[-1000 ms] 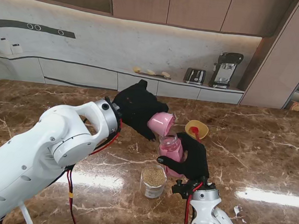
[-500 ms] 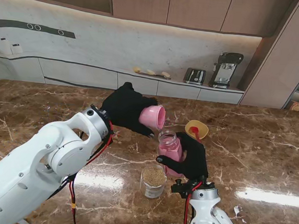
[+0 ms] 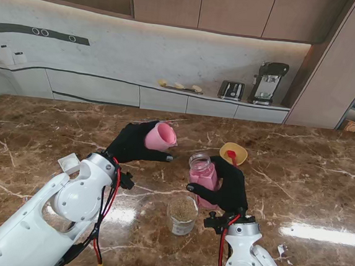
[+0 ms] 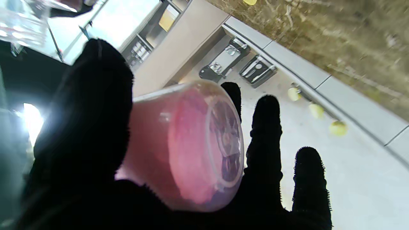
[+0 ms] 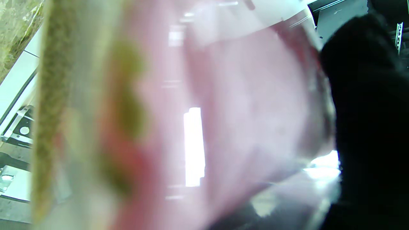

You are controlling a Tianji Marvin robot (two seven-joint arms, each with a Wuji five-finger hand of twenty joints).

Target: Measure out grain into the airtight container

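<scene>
My left hand (image 3: 136, 143) in its black glove is shut on a pink measuring cup (image 3: 160, 136), held above the table with its mouth turned toward the right. The left wrist view shows the cup (image 4: 188, 147) between thumb and fingers, its inside hard to make out. My right hand (image 3: 229, 186) is shut on an open glass jar (image 3: 202, 175) tinted pink, held upright above the table. That jar (image 5: 230, 105) fills the right wrist view as a pink blur. A small glass cup of brownish grain (image 3: 182, 215) stands just nearer to me than the jar.
A yellow bowl (image 3: 234, 153) holding something red sits on the brown marble table (image 3: 310, 182) just beyond my right hand. A small white scrap (image 3: 282, 249) lies near the right front. The back counter carries appliances (image 3: 268, 82).
My left hand has drawn the pink cup back to the left, away from the jar's mouth, and turned it more level. The right hand and jar have stayed put.
</scene>
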